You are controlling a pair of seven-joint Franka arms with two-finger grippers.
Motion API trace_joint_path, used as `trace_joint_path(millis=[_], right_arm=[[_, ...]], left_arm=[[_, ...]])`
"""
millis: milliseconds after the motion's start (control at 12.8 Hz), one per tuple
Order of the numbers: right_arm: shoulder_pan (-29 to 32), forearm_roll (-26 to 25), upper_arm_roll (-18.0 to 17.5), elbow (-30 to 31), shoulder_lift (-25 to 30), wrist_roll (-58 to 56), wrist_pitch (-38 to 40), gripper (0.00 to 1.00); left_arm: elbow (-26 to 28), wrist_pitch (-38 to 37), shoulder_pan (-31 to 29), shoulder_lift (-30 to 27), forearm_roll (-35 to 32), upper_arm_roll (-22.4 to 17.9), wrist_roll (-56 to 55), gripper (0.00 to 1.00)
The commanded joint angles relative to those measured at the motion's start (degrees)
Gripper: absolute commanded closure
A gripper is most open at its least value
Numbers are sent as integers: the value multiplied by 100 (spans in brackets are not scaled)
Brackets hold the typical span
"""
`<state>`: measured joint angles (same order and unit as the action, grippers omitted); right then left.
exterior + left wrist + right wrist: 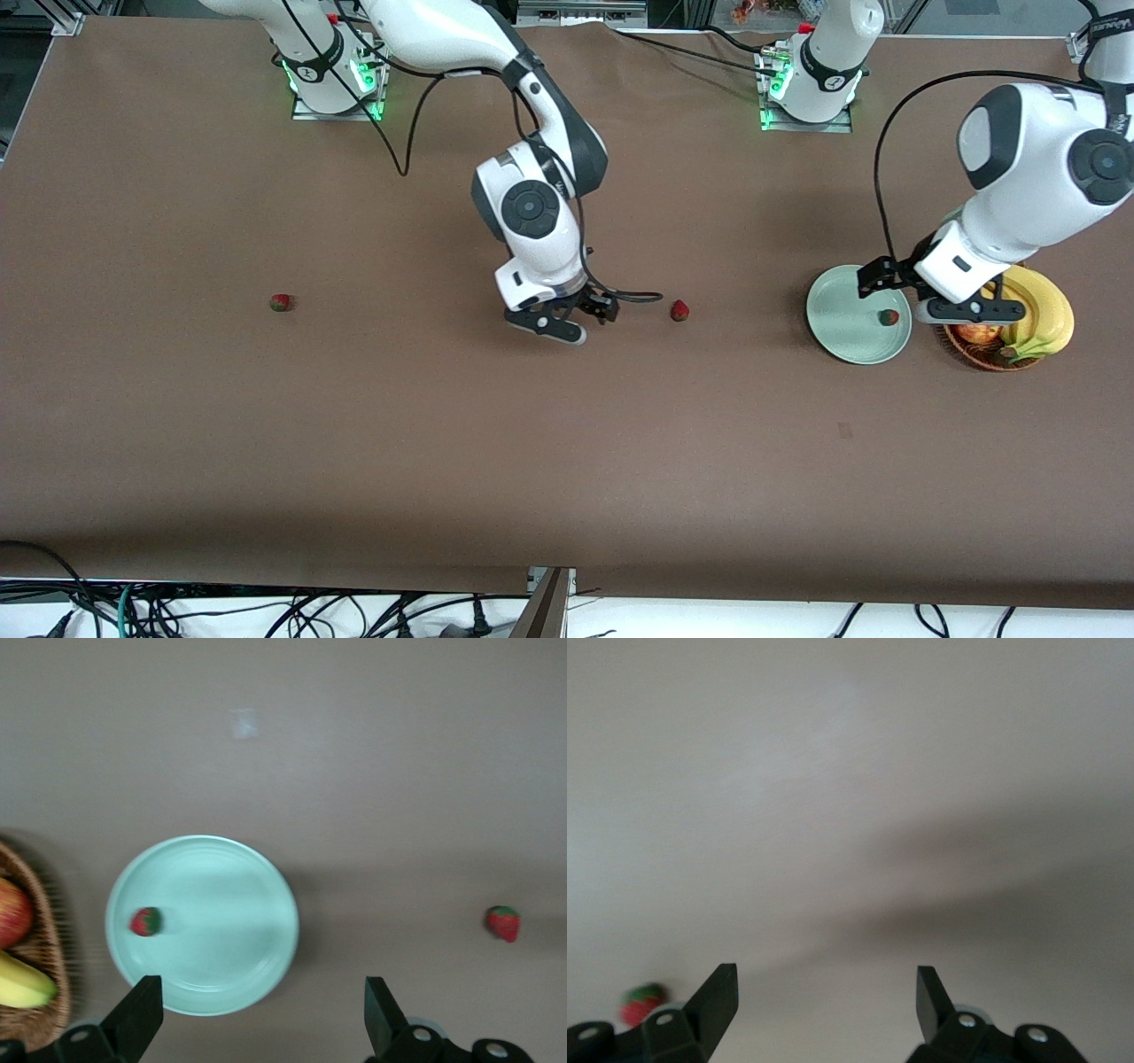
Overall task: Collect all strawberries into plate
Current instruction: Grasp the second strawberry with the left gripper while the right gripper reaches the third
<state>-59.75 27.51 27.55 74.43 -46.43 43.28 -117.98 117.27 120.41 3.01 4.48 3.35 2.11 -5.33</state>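
The mint-green plate lies toward the left arm's end of the table and holds one strawberry. My left gripper hangs open and empty over the plate's rim beside the basket. A second strawberry lies on the table near the middle. Close beside it, my right gripper is low over bare table, open, with nothing between its fingers. A third strawberry lies toward the right arm's end of the table.
A brown wicker basket sits just beside the plate and holds bananas and a red apple. Brown tabletop stretches between the strawberries and toward the front camera.
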Motion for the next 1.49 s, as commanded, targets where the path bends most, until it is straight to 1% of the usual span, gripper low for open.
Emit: trace_joint_path(millis=[0,157,235,392,470,627,705,784,862,1019,1097,1254,1332,1411], right_arm=[[-27,-106,608,571,353,-1299,713,10],[-27,-106,1031,1421,748,-2310,681,10],[-28,-106,1320,1834,932,-3029,654,10],[-28,-88,1918,2521,1101,-4209,567,10],[-19,-79,2156,2889,1162,-4571,279,10],[-19,-10,2464,3837,1364,-5458,-659,0],[16,0,2509,4295,1469,-5619,-1187,0],[121,9,2510,4674,1514,-6081,-1636,0],[313,139,2501,4912,1506,-6643,-1945,0],[665,823,2448,5125,1366,-7706,-2000,0],[815,1070,2448,5160,1287,-8173,-1974,1],[939,1309,2387,5169,1181,-8406,-1974,3],[939,1379,2352,5170,1163,-8415,-1983,6],[939,1397,2343,5170,1128,-8433,-1992,13]], left_arm=[[6,263,15,193,-203,779,-1159,0],[-11,500,15,456,-369,1377,-2029,0],[-3,701,24,623,-483,1676,-2477,0],[-11,1149,94,1123,-991,2116,-3400,0],[-12,1413,111,1430,-1264,2301,-3935,0],[-3,1923,155,1975,-2132,2443,-4955,0],[-3,2047,173,2178,-2502,2461,-5299,0],[-3,2152,182,2345,-2750,2470,-5512,0],[-3,2267,191,2504,-2839,2479,-5557,0],[-20,2583,191,2785,-2840,2461,-5549,0],[-20,2610,191,2821,-2849,2461,-5549,0],[-29,2611,191,2874,-2840,2461,-5558,0],[-29,2611,191,2883,-2840,2461,-5558,13],[-29,2602,191,2883,-2840,2461,-5566,34]])
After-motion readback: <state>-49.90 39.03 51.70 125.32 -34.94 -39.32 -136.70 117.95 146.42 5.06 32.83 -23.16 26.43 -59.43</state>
